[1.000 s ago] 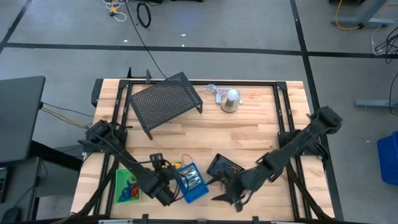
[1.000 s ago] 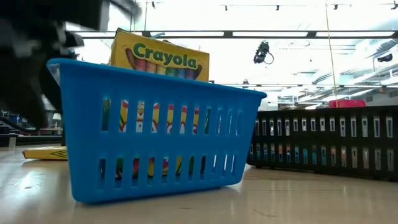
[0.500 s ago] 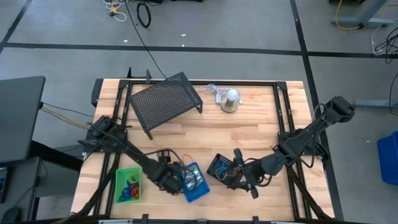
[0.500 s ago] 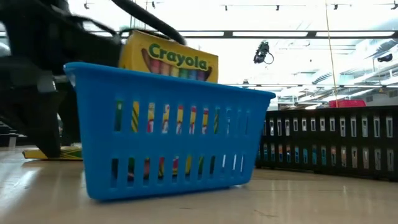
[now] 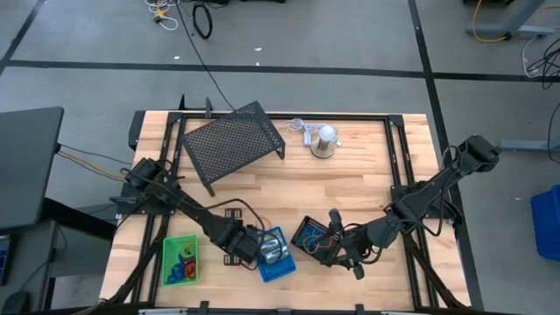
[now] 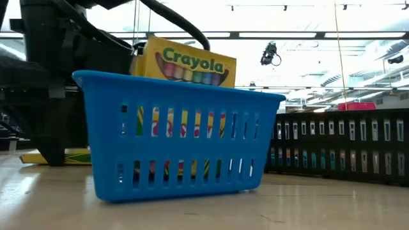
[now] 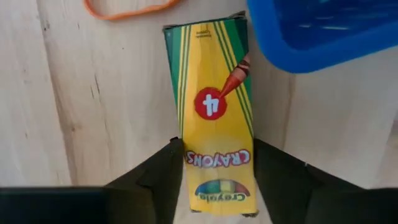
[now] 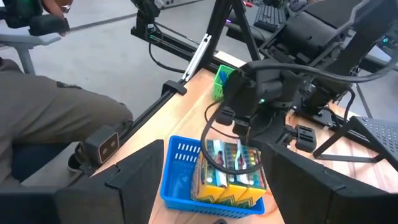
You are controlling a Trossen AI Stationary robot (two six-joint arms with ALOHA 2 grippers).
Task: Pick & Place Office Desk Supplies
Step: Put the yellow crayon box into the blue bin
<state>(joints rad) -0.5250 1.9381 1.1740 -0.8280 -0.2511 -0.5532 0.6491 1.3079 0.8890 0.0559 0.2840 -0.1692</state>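
Observation:
A yellow-green crayon box [image 7: 214, 118] lies flat on the wood. My left gripper [image 7: 217, 144] [image 5: 247, 248] is open over its near end, one finger on each long side. Close beside it stands the blue tray [image 5: 267, 273] [image 6: 179, 128], with more crayon boxes [image 6: 192, 61] [image 8: 230, 171] upright inside. An orange elastic loop [image 7: 124, 9] lies past the box's far end. My right gripper [image 5: 328, 245] [image 8: 217, 211] is open wide over the small black mesh tray [image 5: 308, 229], facing the blue tray. The green tray [image 5: 181, 260] sits near the front left corner. My left gripper has a finger [image 7: 168, 171] close against each long side of the flat crayon box, near its end [image 7: 217, 186], coming from above and lying along the box. I cannot tell whether the fingers touch it. The box rests on the table.
The large black mesh rack [image 5: 234, 144] and the silver dome with a white cord [image 5: 325, 142] stand toward the far edge. Bare wood lies between them and the trays. A person [image 8: 50, 124] sits beyond the table's near edge.
My left gripper has moved toward the table's right, up against the blue tray and down over the flat crayon box. The blue tray has slid a little to the right. My right arm drew back from the near edge and turned its gripper over the black mesh tray, then held still.

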